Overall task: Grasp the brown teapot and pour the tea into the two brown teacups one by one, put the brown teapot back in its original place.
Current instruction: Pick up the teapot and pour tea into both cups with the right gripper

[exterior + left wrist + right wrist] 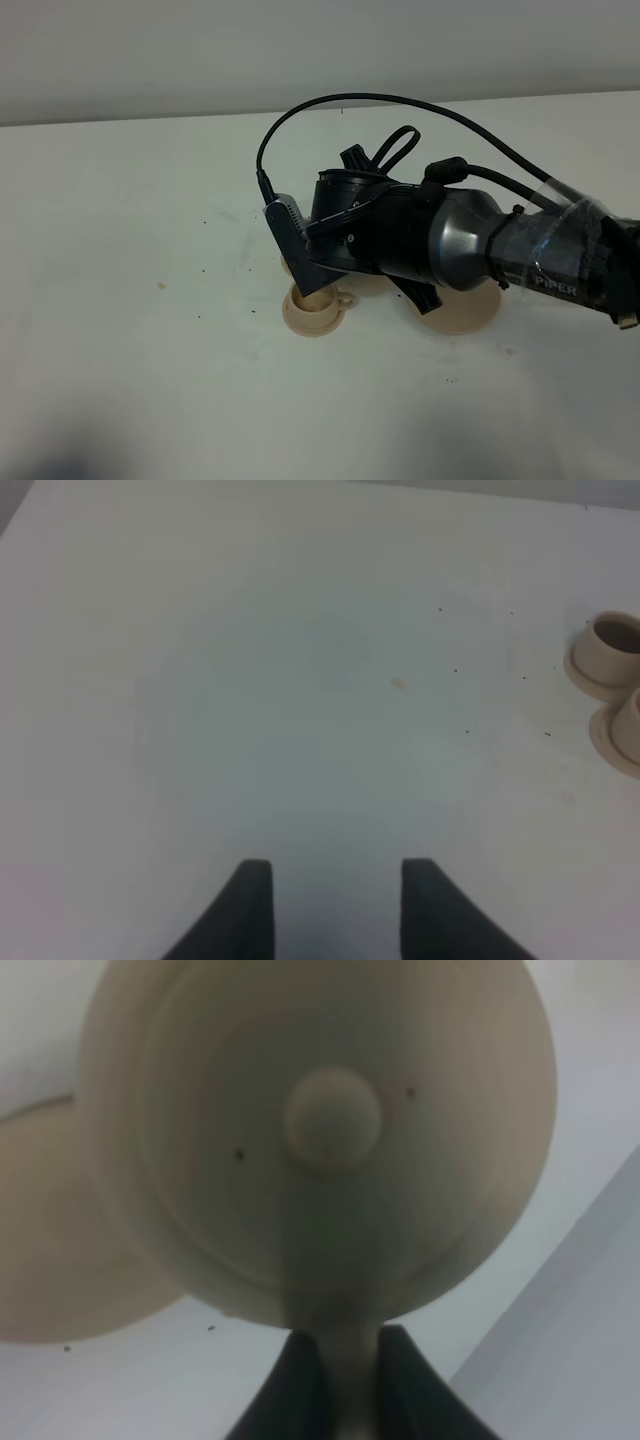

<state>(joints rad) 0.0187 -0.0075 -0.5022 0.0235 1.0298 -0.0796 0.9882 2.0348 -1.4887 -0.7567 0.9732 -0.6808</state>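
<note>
- Right gripper (345, 1338): clamped on the loop handle of the brown teapot (320, 1160). The handle strip passes between the two dark fingers (300, 1390).
- Brown teapot: fills the right wrist view, with its lid knob (332, 1118) facing the camera. In the exterior high view it is hidden beneath the right arm (440, 245), which crosses from the right edge to the centre of the frame.
- Plate (60, 1250): lies beside the teapot and is partly covered by it in the right wrist view. Contact between the two cannot be determined. In the exterior high view its rim (462, 318) shows below the arm, right of centre.
- First teacup (312, 303): stands on its saucer (300, 325) just left of centre in the exterior high view, directly below the gripper end of the arm.
- Second teacup (628, 725): visible in the left wrist view, just beside the first teacup (612, 642).
- Left gripper (335, 870): jaws apart, nothing between them, above the bare white table (300, 680).
</note>
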